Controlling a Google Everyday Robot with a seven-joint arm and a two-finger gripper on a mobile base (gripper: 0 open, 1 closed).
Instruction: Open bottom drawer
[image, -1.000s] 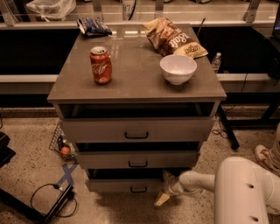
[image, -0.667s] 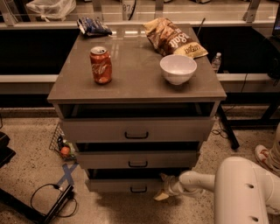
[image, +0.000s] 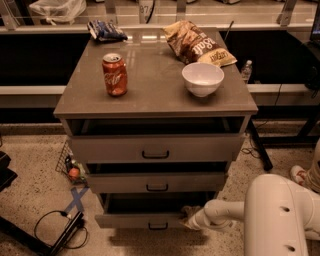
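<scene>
At the right front of the bottom drawer (image: 135, 220), gripper (image: 189, 216) is sitting, can't tell if clamped; drawer's looking easy-sliding, so I'm favouring the bar handle (image: 158, 226).

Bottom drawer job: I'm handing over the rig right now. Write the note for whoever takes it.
The tool is low, at the right end of the bottom drawer, by the top edge of its front panel and right of the black handle. I cannot tell if it touches the panel.
The bottom drawer is part-way out, with a dark gap behind its front.
Done: opening begun.
Left: probably pull it further out, then back the arm away.
The middle drawer and top drawer also stand ajar. A can and bowl sit on top.
</scene>
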